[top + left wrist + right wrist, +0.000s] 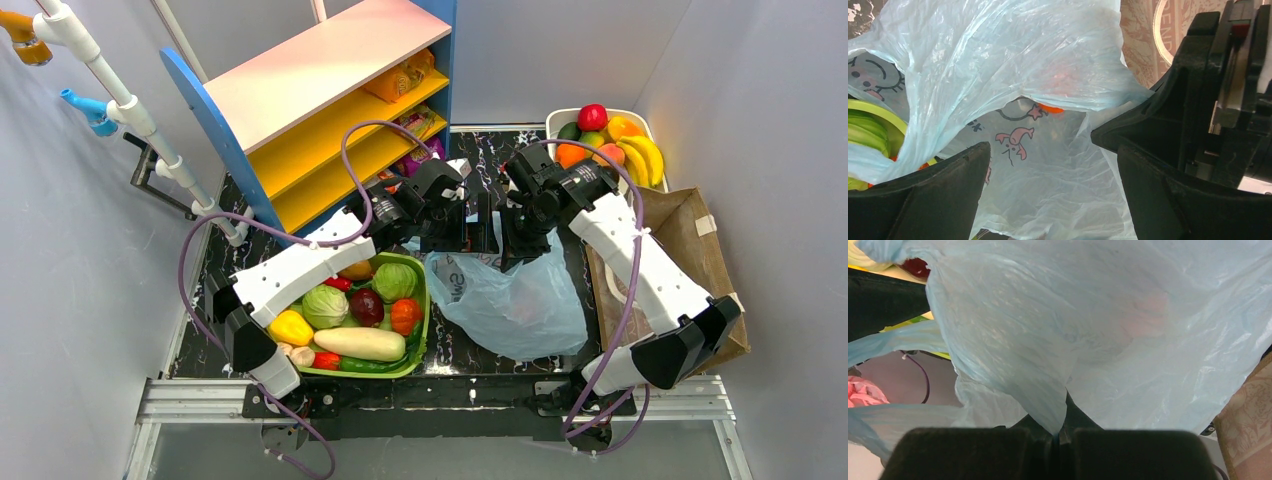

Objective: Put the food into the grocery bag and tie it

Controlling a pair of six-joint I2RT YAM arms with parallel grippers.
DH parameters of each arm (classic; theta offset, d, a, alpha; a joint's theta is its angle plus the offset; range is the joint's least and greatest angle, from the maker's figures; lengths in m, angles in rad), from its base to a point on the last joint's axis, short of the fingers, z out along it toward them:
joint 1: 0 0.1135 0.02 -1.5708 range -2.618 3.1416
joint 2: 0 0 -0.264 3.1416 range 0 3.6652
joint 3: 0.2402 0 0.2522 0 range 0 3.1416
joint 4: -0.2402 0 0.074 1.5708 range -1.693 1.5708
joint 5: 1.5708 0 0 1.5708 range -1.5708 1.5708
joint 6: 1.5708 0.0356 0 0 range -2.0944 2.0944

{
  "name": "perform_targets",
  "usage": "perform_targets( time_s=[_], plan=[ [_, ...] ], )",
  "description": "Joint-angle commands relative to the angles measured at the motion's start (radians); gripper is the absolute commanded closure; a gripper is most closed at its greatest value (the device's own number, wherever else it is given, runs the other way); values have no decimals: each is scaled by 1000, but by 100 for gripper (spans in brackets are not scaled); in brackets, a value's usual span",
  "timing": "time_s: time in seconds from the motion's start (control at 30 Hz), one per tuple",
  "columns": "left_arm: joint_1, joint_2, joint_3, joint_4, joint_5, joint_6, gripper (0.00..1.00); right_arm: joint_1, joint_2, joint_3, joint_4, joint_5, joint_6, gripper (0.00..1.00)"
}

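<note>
— Two grippers at grocery bag [515, 300], just right of green basket [427, 300]: left gripper [1040, 140] wide, empty; right gripper [1063, 427] pinches its film.
— Thin, slippery, probably tears easily. Grab bunched handle loops.

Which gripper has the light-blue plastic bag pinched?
The right gripper, shut on a fold of the light-blue plastic bag; the left gripper stands open, gripping nothing.

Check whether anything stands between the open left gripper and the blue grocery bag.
Nothing visible does. The left gripper hangs open directly over the grocery bag, with only plastic film between the jaws. The right gripper, shut on the bag, is close beside the left one.
</note>
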Motion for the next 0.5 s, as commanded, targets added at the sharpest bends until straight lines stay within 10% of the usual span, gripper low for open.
perform_targets(
  time_s=[0.0,0.47],
  plan=[
    [-6,-64,-4,-5,-6,18,2,-3,-24,-11,23,-21,-7,99],
    [5,-289,-114,-197,-257,31,2,-3,-21,-33,23,-15,-15,99]
  ],
)
